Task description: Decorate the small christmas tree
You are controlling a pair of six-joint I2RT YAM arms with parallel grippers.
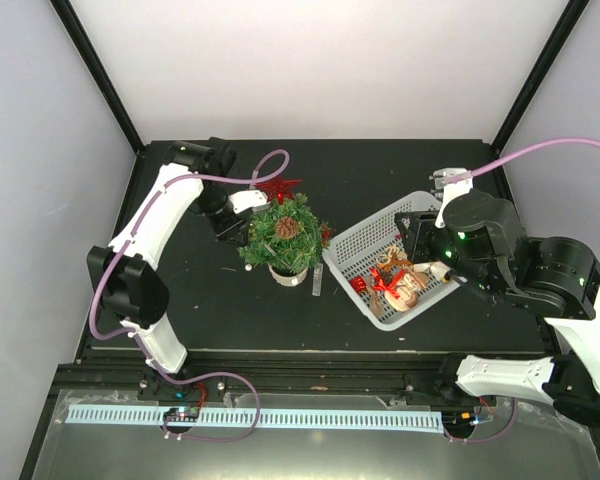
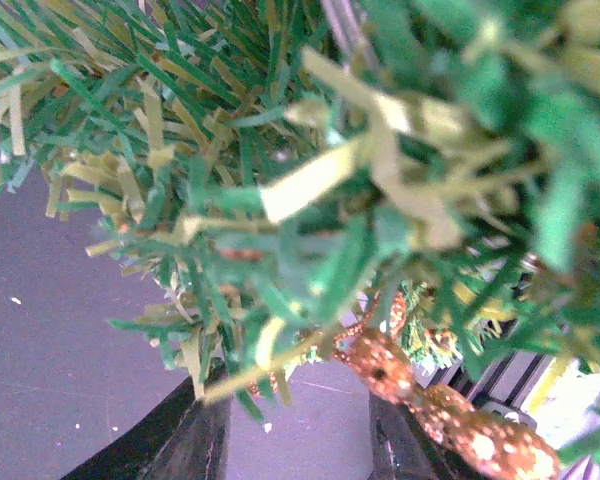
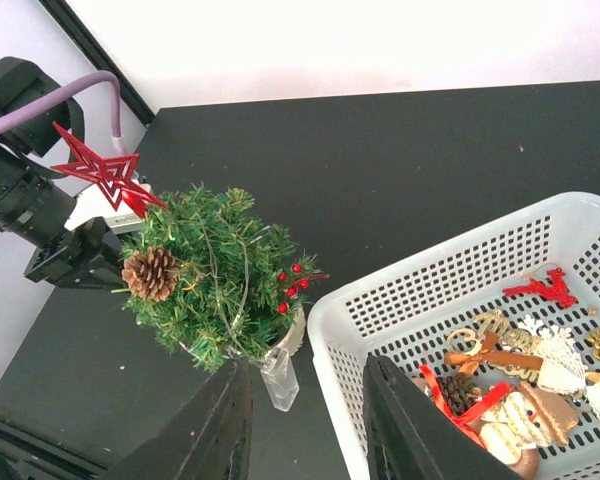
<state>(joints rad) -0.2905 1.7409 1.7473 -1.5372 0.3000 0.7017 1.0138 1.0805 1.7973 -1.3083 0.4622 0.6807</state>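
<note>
The small christmas tree point(image 1: 283, 238) stands mid-table on a whitish base, with a pine cone point(image 3: 150, 272), red berries point(image 3: 292, 280) and a red star point(image 3: 105, 170) on it. My left gripper point(image 1: 242, 222) is pushed into the tree's left side. In the left wrist view green branches point(image 2: 310, 200) fill the frame. The left gripper point(image 2: 298, 400) is open, with bare table showing between its jaws. A glittery orange ornament point(image 2: 385, 368) hangs among the twigs next to the right finger. My right gripper point(image 3: 308, 365) is open and empty, hovering over the white basket point(image 3: 460, 260).
The basket point(image 1: 365, 240) holds several ornaments, among them a red bow point(image 1: 383, 282) and a gold-brown piece point(image 3: 485, 350). A small clear plastic piece point(image 1: 317, 285) lies by the tree's base. Black frame posts rise at the table's back corners.
</note>
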